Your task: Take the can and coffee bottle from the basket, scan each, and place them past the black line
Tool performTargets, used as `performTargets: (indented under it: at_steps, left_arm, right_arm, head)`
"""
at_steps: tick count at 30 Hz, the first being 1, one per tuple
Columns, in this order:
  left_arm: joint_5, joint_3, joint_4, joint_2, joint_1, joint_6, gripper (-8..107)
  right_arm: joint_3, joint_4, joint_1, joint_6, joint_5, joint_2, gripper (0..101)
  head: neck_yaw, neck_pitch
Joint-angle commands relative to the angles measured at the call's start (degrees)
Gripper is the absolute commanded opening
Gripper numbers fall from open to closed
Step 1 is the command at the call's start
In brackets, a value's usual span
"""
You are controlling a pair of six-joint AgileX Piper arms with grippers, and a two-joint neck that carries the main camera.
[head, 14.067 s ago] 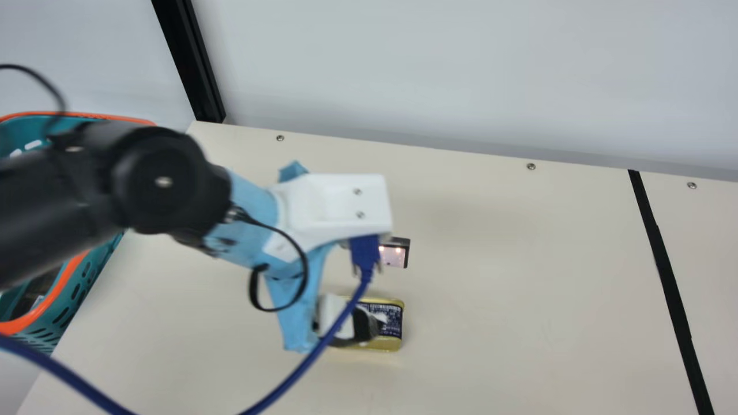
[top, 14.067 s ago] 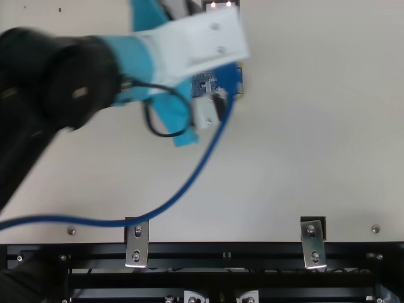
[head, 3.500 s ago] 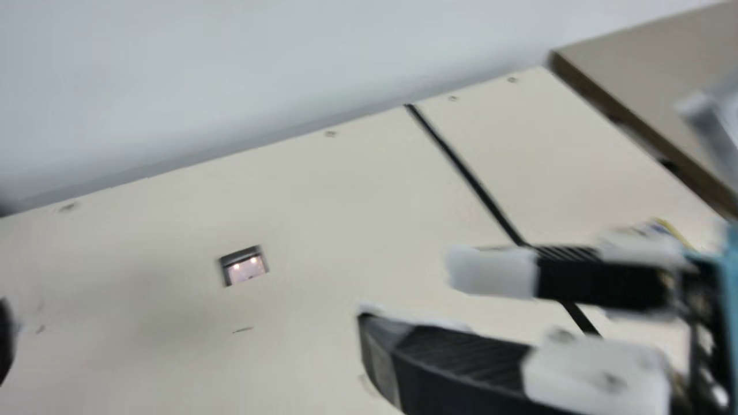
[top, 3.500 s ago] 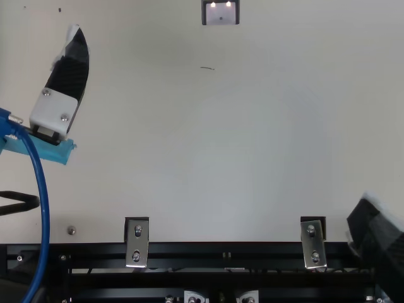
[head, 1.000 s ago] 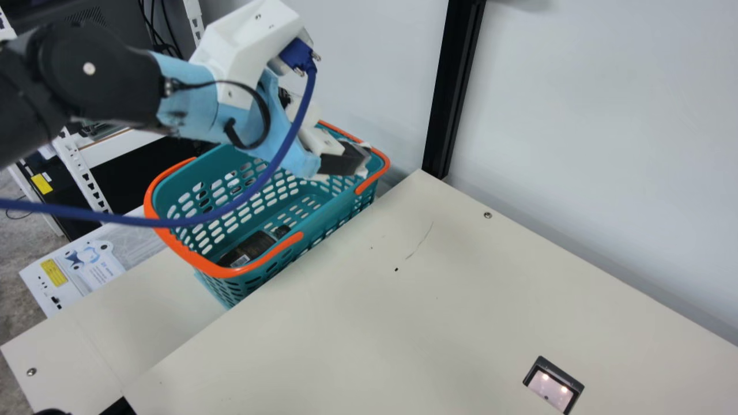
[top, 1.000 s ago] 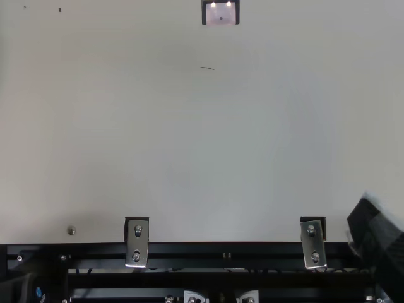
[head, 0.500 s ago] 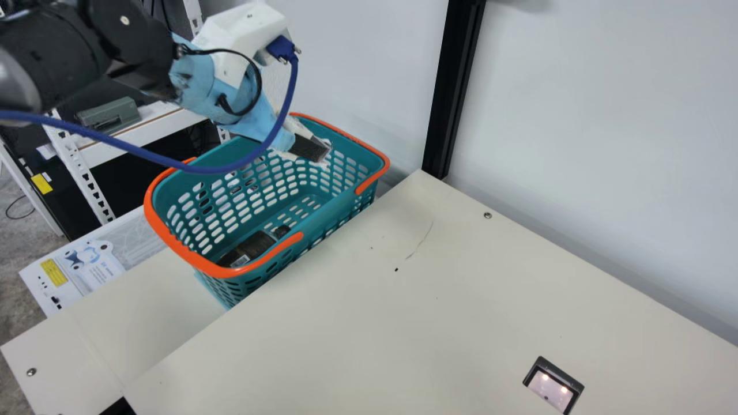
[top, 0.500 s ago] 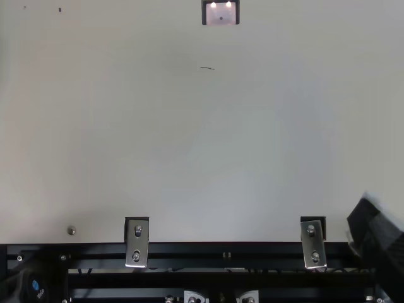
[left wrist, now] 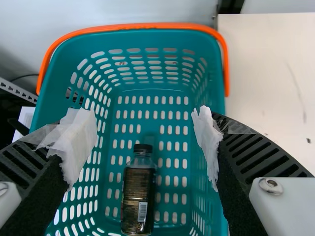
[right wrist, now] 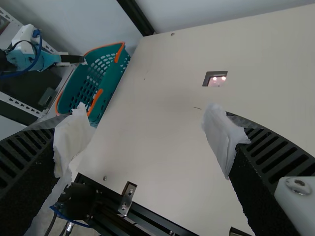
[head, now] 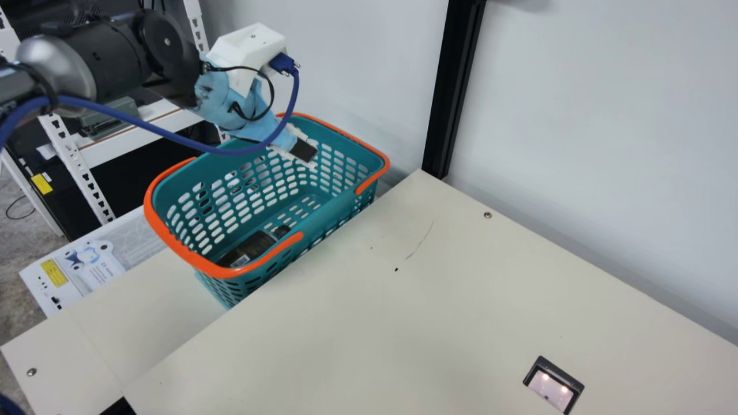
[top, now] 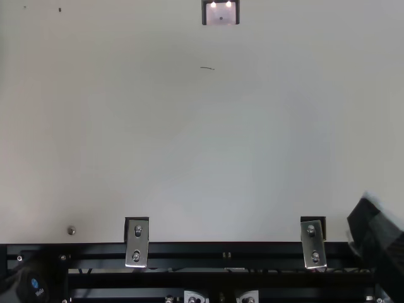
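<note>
So the left gripper (head: 304,152) is hanging over the basket (head: 174,245), fingers spread wide, nothing between them. The bottle (head: 250,248) is on its side on the basket floor, lower than the fingertips and off toward the near end, cap pointing at the far end. Basket's right beside the left edge of the bench (head: 461,300). Right gripper (top: 377,232) is wide open and holding nothing too.
</note>
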Motion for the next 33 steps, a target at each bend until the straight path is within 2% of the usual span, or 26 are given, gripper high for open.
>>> performTargets:
  at_steps: [1, 7, 18, 25, 33]
  left_arm:
    - [-0.2, -0.3, -0.1, 1.2, 0.8, -0.1, 90]
    - [-0.5, -1.3, -0.8, 4.6, 3.9, 0.6, 90]
    - [4.3, -3.3, -3.0, 12.8, 7.1, 7.6, 90]
    - [6.7, -5.7, -0.4, 20.1, 7.5, 8.8, 90]
    - [8.9, -10.6, 2.9, 28.9, 6.5, 7.9, 90]
  right_arm:
    - [0.0, 0.0, 0.0, 0.0, 0.0, 0.0, 101]
    - [0.0, 0.0, 0.0, 0.0, 0.0, 0.0, 101]
    - [0.0, 0.0, 0.0, 0.0, 0.0, 0.0, 101]
    - [0.0, 0.0, 0.0, 0.0, 0.0, 0.0, 101]
    - [0.0, 0.0, 0.0, 0.0, 0.0, 0.0, 101]
  head:
    - [0.9, -1.1]
    - [0.9, -1.1]
    - [0.9, -1.1]
    - [0.9, -1.1]
    - [0.9, -1.1]
